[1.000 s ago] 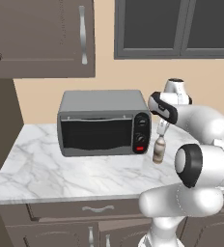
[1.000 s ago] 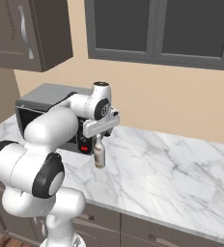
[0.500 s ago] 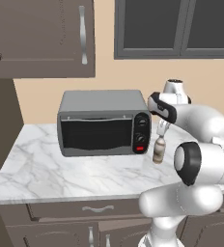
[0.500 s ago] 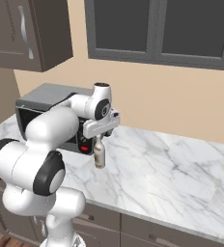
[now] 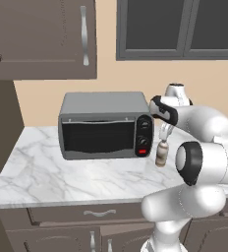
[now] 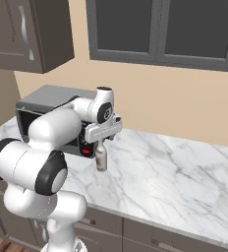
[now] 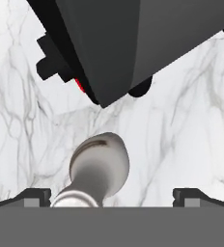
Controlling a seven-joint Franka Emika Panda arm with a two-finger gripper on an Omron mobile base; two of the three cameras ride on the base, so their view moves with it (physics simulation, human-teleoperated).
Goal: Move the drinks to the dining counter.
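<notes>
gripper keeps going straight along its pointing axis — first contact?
Most likely the small beige-grey bottle: the gripper points down over it, fingertips spread to either side of its cap. Below that is only the marble worktop. How close the bottle's top is cannot be judged.

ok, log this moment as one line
hand at beige-grey bottle neck | grip unclear | bottle upright, right of toaster oven | worktop

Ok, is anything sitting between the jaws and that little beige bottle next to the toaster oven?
Nothing visible does. The gripper hangs directly over the small beige-grey bottle, its fingers at the cap. The toaster oven stands beside it on the marble worktop, not in between.
</notes>
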